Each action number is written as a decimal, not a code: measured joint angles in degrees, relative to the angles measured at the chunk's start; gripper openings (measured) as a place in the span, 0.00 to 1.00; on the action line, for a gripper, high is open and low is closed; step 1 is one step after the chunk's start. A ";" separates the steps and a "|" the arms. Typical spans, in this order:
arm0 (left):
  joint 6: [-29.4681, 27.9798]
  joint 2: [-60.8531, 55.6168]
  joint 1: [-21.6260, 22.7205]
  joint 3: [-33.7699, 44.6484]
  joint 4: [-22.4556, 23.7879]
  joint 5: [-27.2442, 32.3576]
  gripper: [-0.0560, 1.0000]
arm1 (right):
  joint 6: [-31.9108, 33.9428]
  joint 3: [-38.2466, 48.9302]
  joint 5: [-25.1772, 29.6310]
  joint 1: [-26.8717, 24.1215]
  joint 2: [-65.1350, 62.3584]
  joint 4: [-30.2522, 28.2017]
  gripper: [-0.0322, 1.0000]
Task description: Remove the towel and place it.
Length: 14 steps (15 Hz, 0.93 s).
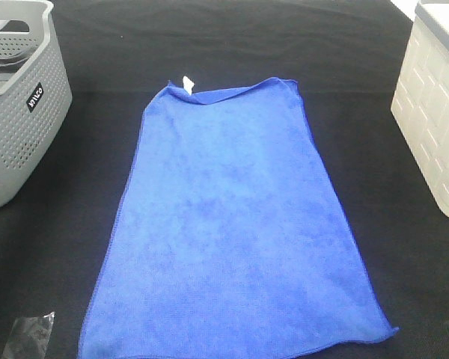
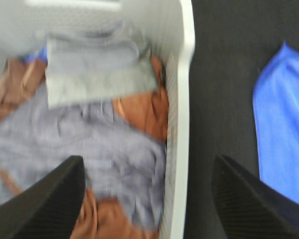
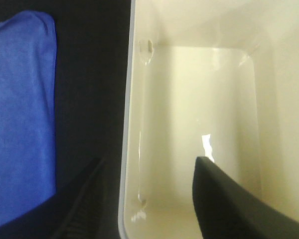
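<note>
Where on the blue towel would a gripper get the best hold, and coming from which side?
The towel lies spread flat on the black table, so a pinch from above on an edge is likely best. The far edge near the white tag is slightly folded and raised, giving something to pinch. The near corners also suit either arm, one each.

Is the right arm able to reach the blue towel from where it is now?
Probably yes. The right gripper hangs open over the white bin's rim, and only bare black tabletop lies between that bin and the flat towel.
</note>
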 joint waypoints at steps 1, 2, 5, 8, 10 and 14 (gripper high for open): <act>0.06 -5.84 0.00 7.28 0.00 0.00 0.70 | 0.11 5.73 0.06 0.00 -6.47 -0.06 0.56; 0.17 -10.54 0.00 12.89 0.00 0.06 0.70 | 0.34 11.75 0.00 0.00 -12.61 -0.06 0.56; 0.17 -26.93 0.00 29.16 0.86 -2.29 0.70 | 0.40 26.18 0.11 0.00 -30.77 -0.06 0.56; 0.17 -39.25 0.00 39.25 1.38 -7.05 0.70 | 0.40 37.18 0.17 0.00 -48.87 -0.06 0.56; 0.17 -46.64 0.00 45.78 1.55 -8.37 0.70 | 0.40 43.37 0.29 0.00 -61.25 -0.06 0.56; 0.92 -63.66 0.00 59.30 1.55 -13.18 0.70 | 0.40 52.94 0.34 0.00 -80.56 0.00 0.56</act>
